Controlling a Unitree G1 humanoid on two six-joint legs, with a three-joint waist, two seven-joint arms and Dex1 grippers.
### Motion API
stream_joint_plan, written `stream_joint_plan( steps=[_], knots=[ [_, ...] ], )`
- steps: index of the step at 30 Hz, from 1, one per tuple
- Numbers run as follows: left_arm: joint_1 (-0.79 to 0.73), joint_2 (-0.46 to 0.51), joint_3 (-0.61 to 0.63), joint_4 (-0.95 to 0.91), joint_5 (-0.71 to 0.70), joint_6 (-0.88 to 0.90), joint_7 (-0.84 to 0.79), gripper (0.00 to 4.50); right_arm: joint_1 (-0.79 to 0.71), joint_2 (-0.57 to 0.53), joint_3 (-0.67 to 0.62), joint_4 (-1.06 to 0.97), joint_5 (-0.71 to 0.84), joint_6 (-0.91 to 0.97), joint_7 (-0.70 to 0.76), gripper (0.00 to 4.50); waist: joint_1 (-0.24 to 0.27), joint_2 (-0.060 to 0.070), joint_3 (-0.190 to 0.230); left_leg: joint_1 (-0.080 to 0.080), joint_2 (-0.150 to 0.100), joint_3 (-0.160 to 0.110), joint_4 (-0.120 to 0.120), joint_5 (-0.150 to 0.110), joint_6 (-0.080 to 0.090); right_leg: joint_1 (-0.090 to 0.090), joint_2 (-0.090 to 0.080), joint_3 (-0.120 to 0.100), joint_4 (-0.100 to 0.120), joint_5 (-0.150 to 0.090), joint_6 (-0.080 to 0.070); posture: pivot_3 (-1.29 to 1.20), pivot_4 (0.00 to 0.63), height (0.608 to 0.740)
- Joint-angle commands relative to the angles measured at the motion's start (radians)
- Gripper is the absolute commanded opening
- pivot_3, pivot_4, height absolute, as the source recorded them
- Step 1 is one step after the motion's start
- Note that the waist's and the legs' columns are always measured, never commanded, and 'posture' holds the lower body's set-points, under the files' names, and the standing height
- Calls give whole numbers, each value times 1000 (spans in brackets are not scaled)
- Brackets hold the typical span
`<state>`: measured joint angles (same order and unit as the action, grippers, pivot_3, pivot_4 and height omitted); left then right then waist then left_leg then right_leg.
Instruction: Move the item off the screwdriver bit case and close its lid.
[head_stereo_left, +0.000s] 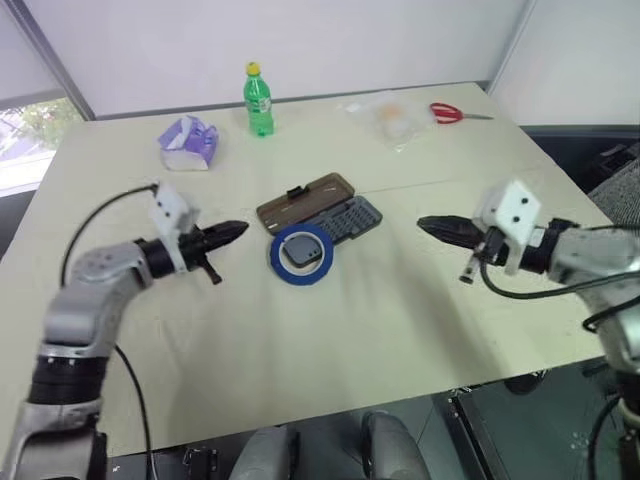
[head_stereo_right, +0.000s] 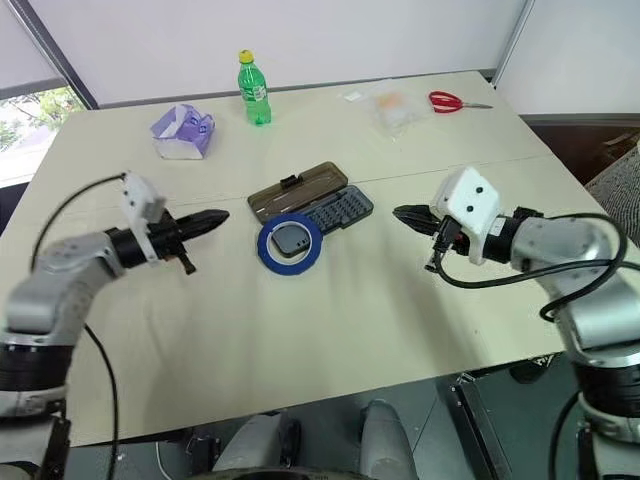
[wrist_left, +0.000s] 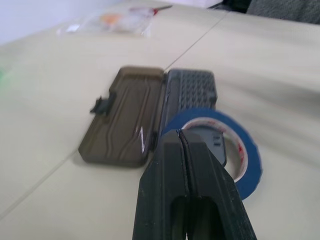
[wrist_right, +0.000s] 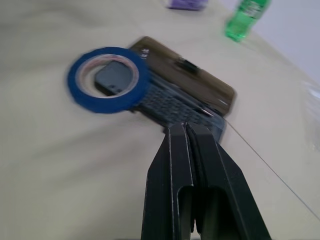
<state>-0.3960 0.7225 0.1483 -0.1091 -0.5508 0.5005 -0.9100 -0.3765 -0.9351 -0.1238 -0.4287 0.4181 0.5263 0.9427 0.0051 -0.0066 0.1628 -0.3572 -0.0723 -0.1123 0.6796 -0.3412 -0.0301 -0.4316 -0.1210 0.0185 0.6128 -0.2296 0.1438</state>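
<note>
The screwdriver bit case (head_stereo_left: 352, 217) lies open at the table's centre, its dark grey tray showing rows of bits. Its smoky-brown lid (head_stereo_left: 303, 200) lies flat behind it, latch tab pointing away. The item, a ring of blue tape (head_stereo_left: 302, 254), rests on the tray's near-left end and overhangs onto the table. My left gripper (head_stereo_left: 237, 230) hovers left of the tape, shut and empty, pointing toward it. To the right of the case, my right gripper (head_stereo_left: 428, 224) is shut and empty too, pointing left.
A green bottle (head_stereo_left: 258, 101) stands at the back centre. A purple tissue pack (head_stereo_left: 188, 143) lies back left. A clear plastic bag (head_stereo_left: 390, 118) and red-handled scissors (head_stereo_left: 451, 113) lie back right. Bare tabletop (head_stereo_left: 320, 340) stretches in front of the case.
</note>
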Motion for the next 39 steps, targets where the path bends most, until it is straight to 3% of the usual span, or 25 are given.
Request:
stream_joint_plan(
  steps=[1,29,32,39],
  knots=[
    [-13,26,22,-42,-40,38,-31,0,-42,-22,1,-49,46,21,39,38,0,0,0,0,0,0,0,0,0,0,0,0,0,0,0,0,150,740],
    [-40,1,4,-70,-46,94,-5,0,-59,7,44,-53,30,23,23,38,6,-1,1,-1,0,0,0,0,0,-1,-1,0,0,0,0,0,150,740],
    [-39,-11,-3,-74,-43,94,6,0,-67,40,57,-35,35,47,-2,894,6,-1,1,-1,0,0,0,0,0,-1,-1,0,0,0,0,0,150,740],
    [-41,-42,-25,-81,-36,94,41,0,-110,171,138,30,-9,85,-116,4436,5,-1,1,-1,0,0,0,0,-1,-1,-1,0,0,0,0,0,150,740]
  ],
)
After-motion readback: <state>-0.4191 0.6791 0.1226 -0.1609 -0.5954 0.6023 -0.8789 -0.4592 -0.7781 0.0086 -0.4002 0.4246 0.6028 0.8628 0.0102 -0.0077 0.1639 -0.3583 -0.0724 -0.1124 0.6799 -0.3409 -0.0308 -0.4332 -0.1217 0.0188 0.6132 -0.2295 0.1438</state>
